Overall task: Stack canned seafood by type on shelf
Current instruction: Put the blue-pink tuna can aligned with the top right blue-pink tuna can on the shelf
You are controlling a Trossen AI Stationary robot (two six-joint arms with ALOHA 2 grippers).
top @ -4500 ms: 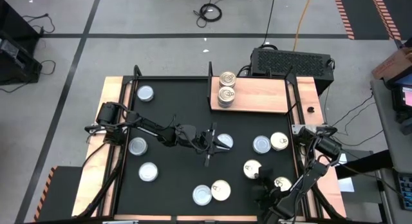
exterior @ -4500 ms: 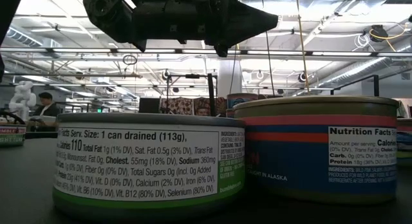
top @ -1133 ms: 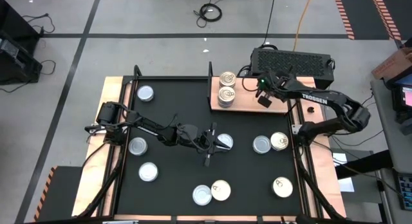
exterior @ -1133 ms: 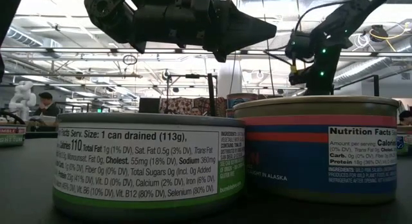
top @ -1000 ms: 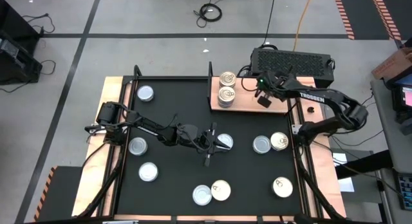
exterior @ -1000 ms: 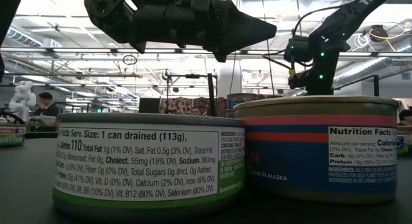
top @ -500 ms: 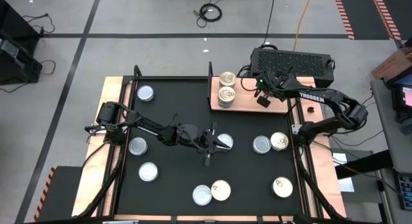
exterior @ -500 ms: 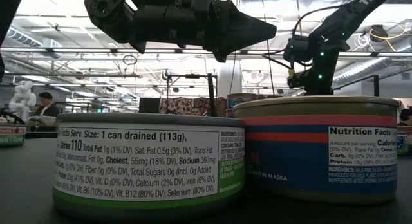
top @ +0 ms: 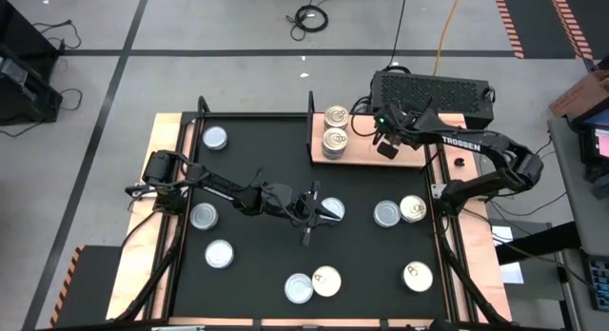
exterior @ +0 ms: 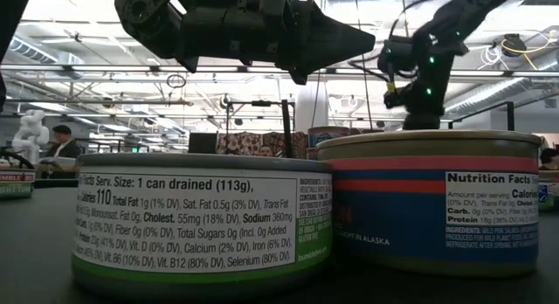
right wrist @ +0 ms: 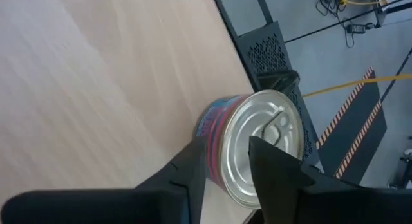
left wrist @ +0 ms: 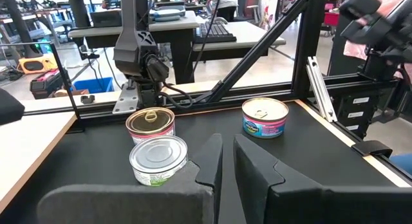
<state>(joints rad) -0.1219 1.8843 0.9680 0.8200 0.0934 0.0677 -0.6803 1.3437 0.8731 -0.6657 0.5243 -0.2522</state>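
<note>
The shelf (top: 381,152) is a light wooden board at the table's far right. Two gold-lidded tin stacks (top: 336,115) (top: 334,140) stand at its left end. My right gripper (top: 378,137) (right wrist: 226,153) hovers over the shelf, open and slanting down. Just past its fingertips, a pink-and-blue tin with a pull-tab lid (right wrist: 257,143) rests on the board on its base. My left gripper (top: 324,211) (left wrist: 226,161) hangs level over the table's middle. Its fingers are shut to a narrow slit with nothing between them. A silver-lidded tin (top: 334,209) lies on the mat below it.
Loose tins lie about the black mat: silver-lidded ones (top: 215,138) (top: 203,216) (top: 220,254) on the left, a silver and gold pair (top: 299,288) (top: 326,281) near the front edge, and others (top: 385,214) (top: 412,209) (top: 416,272) on the right. Most of the shelf's right part is bare wood.
My right gripper has risen a little above the shelf and drifted slightly toward the tin stacks. The left arm and all the tins have kept still.
</note>
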